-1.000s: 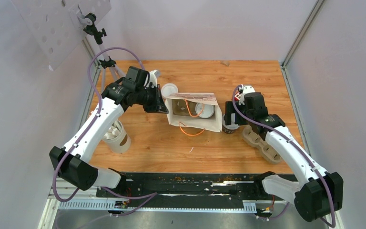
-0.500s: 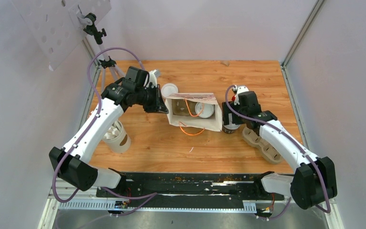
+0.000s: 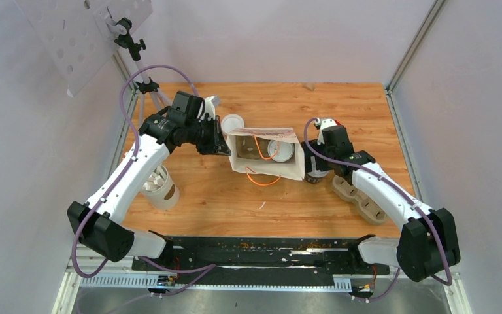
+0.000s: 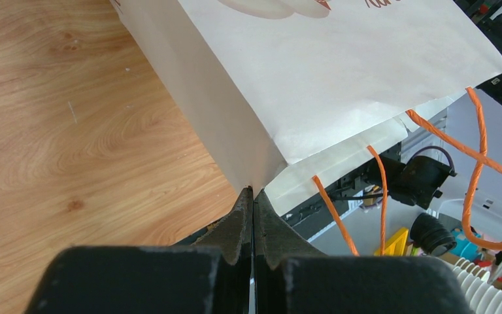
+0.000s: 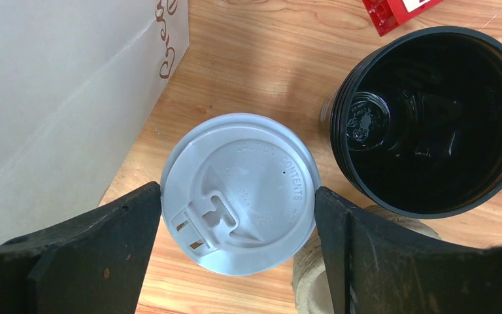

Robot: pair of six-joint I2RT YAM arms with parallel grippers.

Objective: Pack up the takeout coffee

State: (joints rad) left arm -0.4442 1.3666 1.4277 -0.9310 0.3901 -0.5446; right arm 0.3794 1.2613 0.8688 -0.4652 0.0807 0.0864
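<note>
A white paper bag [image 3: 266, 163] with orange handles stands open mid-table. My left gripper [image 4: 253, 191] is shut on the bag's left rim corner [image 3: 227, 149]. One takeout coffee [image 3: 281, 151] sits inside the bag, its white lid showing. The other takeout coffee [image 5: 238, 183] stands on the table just right of the bag [image 5: 59, 85]. My right gripper [image 5: 237, 196] is open around it from above. Its fingers [image 5: 104, 242] sit right at the lid's rim on both sides; whether they touch it does not show.
A black empty cup [image 5: 431, 121] stands close beside the coffee, with a red item [image 5: 399, 10] beyond it. A cardboard cup carrier [image 3: 359, 196] lies under the right arm. A loose white lid [image 3: 233, 123] lies behind the bag. A lidless pale cup [image 3: 160, 186] stands at the left.
The right arm's elbow has swung inward and its gripper has shifted slightly toward the bag, over the cup. Its jaws have narrowed a little. The left arm and the bag have not moved.
</note>
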